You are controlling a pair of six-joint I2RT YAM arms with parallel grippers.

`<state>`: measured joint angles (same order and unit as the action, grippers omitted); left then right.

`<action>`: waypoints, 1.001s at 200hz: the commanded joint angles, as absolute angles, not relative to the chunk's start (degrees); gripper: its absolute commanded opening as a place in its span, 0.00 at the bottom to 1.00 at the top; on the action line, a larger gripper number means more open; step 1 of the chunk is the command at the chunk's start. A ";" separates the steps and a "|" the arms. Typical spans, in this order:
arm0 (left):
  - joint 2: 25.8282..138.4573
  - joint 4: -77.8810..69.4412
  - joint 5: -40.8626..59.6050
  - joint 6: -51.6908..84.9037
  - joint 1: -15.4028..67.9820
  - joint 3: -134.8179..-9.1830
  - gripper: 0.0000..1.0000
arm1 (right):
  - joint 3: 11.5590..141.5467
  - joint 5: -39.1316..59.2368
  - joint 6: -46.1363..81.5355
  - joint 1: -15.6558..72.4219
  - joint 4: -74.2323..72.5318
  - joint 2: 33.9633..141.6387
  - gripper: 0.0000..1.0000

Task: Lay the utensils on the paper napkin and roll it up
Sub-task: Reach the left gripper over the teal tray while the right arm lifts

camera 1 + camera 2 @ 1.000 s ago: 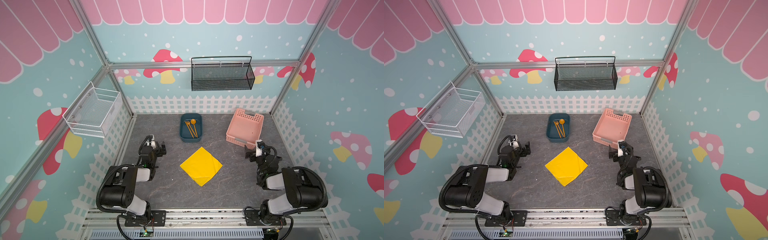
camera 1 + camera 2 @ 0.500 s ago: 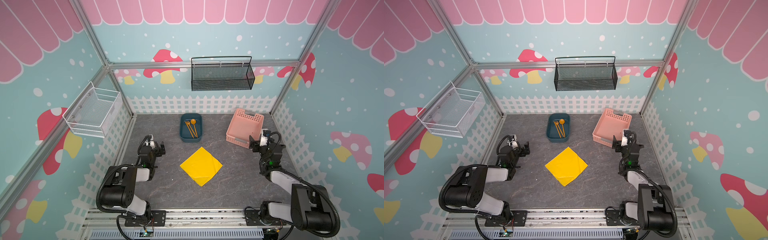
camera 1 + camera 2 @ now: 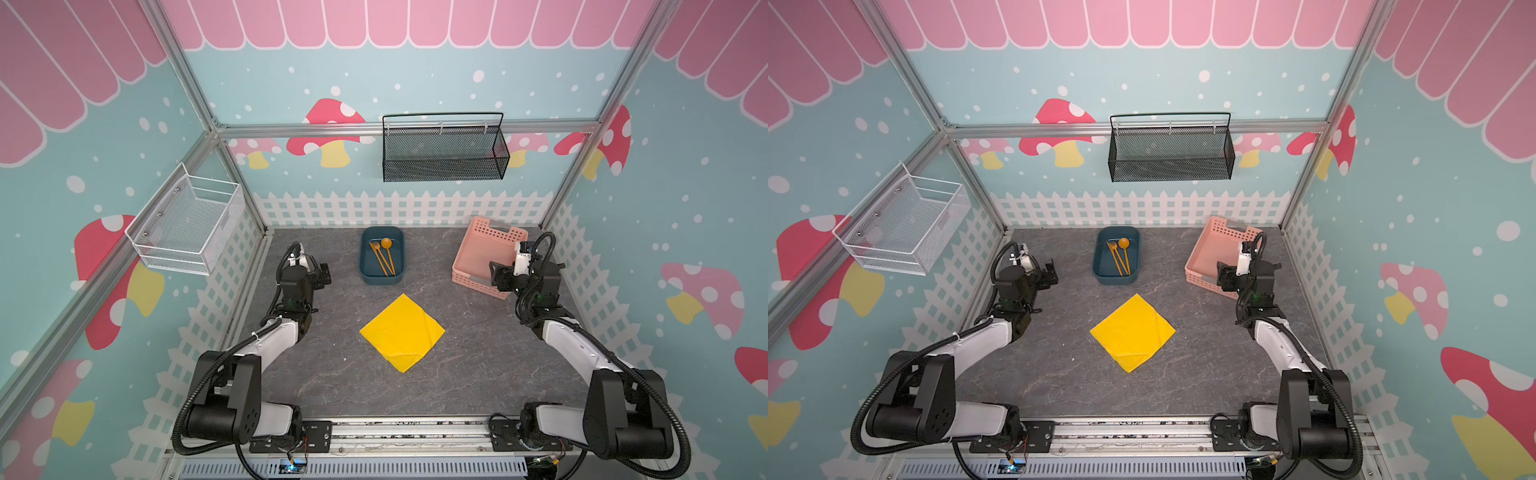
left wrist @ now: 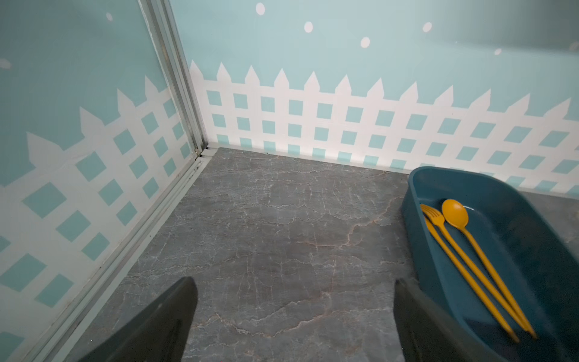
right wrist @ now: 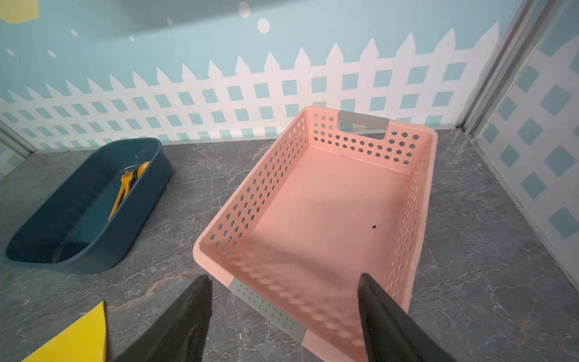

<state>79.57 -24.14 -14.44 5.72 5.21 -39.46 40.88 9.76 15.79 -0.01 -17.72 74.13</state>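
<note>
The orange utensils (image 3: 384,257) lie together in a dark blue tub (image 3: 365,270) at the back middle. In the left wrist view the spoon (image 4: 456,214) and fork (image 4: 434,216) show clearly, with a third slim piece partly under the fork. The yellow paper napkin (image 3: 402,332) lies flat on the grey table in both top views (image 3: 1132,332), set like a diamond, with nothing on it. My left gripper (image 3: 322,274) is open left of the tub, above bare table (image 4: 294,282). My right gripper (image 3: 498,274) is open at the near end of the pink basket (image 5: 283,279), holding nothing.
An empty pink perforated basket (image 3: 469,266) stands at the back right, right beside my right gripper. A black mesh basket (image 3: 442,149) hangs on the back wall and a white wire basket (image 3: 187,224) on the left wall. White picket-fence walls enclose the table.
My right arm has risen and reached forward to the pink basket's near end, and its jaws have narrowed a little. The left arm has risen too.
</note>
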 commanded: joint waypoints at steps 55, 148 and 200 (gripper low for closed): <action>96.60 13.31 -10.99 18.76 16.13 -69.31 0.88 | 47.08 16.84 19.20 1.78 -7.96 78.26 0.64; 116.62 28.92 -6.19 25.85 23.26 -97.82 0.76 | 50.04 21.53 18.78 3.63 -3.28 80.44 0.64; 130.37 39.98 -9.98 31.47 25.82 -118.16 0.55 | 50.88 20.36 16.88 3.76 -1.19 80.20 0.64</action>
<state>125.82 31.97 -7.62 27.44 24.91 -112.03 49.01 20.43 18.39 3.49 -2.74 79.88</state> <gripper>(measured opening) 0.569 0.644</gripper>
